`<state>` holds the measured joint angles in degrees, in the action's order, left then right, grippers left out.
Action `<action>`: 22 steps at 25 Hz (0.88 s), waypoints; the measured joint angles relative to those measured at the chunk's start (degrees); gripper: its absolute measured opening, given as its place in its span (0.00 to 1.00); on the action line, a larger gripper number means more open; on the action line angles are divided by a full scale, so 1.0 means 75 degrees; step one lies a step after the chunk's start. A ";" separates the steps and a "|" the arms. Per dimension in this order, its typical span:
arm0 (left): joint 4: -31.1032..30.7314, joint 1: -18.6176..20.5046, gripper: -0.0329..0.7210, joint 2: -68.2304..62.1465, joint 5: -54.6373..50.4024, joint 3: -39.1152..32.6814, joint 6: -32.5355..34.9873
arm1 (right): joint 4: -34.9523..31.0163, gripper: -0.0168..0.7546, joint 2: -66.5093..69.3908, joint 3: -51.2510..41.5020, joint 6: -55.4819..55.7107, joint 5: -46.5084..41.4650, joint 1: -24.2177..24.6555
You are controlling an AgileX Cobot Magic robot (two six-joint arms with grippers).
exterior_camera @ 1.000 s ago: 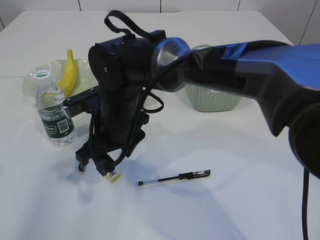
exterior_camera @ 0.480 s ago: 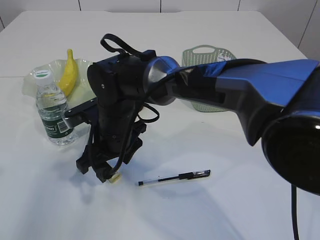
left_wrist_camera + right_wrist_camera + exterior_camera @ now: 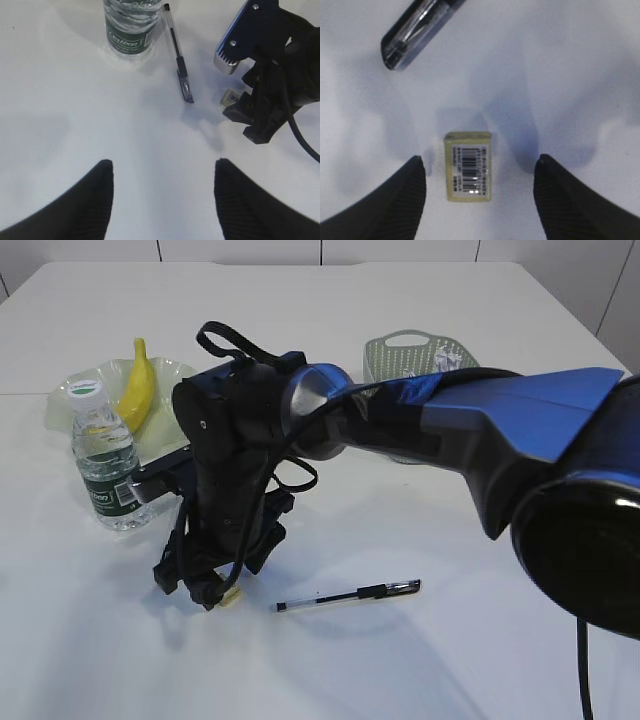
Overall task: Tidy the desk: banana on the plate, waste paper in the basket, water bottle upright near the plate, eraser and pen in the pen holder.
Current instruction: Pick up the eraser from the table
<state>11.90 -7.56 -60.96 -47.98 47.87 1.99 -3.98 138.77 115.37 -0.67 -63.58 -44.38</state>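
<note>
**Right wrist view: eraser between open fingers**

Right wrist view showed us the right tool (image 3: 479, 192) standing open, its two fingers either side of the eraser (image 3: 468, 166), which lay flat on the worktop (image 3: 580, 75), held by nothing. We saw the pen (image 3: 350, 595) lying just right of it. Our left tool (image 3: 162, 200) also stood open and empty above bare worktop. Far left, the water bottle (image 3: 107, 458) stood upright beside the plate (image 3: 65, 395) carrying the banana (image 3: 138, 388); the basket (image 3: 405, 352) sat far right.

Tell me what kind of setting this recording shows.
Likely a staged desk-tidying setup on a white table: a pen and eraser lie loose, with a water bottle beside a banana.
</note>
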 joint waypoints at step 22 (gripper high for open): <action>-0.0021 0.0000 0.65 0.0000 0.0111 0.0000 0.0000 | 0.0315 0.31 0.0239 0.0236 0.0392 -0.0020 -0.0239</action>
<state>11.75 -7.56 -60.96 -47.15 47.87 1.99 -1.62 140.57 117.14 2.26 -63.73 -46.17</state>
